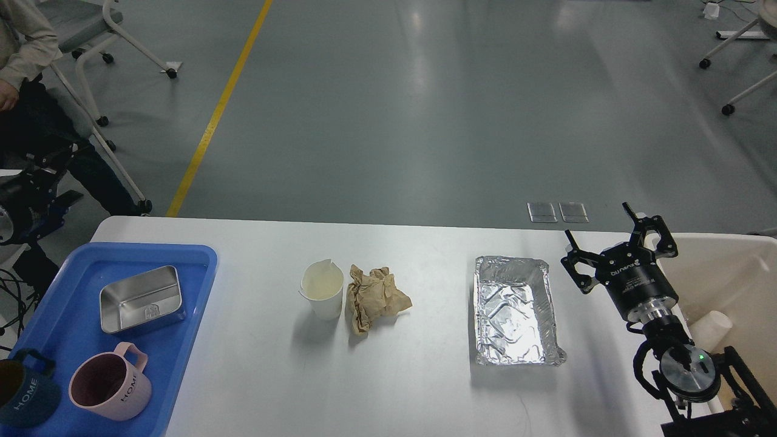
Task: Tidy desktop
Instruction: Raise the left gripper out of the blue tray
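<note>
Head view shows the right gripper (613, 243), jaws apart and empty, raised at the right edge of the desktop (425, 376), with the foil tray (515, 311) just to its left, long axis apparently front-to-back, the left arm partly in view at the far left.

dark mug (24, 394) cropped, bin (737, 279) cropped

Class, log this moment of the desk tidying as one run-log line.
right gripper: open, empty, above desktop | left: raised, at left edge of view | remaining: paper cup, crumpled paper, foil tray
</note>
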You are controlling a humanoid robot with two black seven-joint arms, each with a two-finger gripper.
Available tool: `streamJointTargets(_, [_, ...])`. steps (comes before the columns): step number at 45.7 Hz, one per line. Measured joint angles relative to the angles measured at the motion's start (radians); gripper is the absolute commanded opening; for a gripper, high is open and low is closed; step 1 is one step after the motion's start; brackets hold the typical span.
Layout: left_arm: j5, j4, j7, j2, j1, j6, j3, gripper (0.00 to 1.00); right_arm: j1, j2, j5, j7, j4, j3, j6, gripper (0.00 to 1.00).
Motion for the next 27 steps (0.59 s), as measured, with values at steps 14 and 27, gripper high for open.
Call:
streamJointTargets(14, [-0.173,-0.223,-0.013,-0.129,0.072,0.229,-0.122,0.95,-0.006,-0.004,-0.001,0.000,0.000,0.000,0.000,1.00])
streamJointTargets(27, [-0.183,-0.268,-0.067,-0.325,0.305,0.260,-0.454,0.96,-0.006,-0.011,-0.001,0.000,0.002,0.002,0.000,1.00])
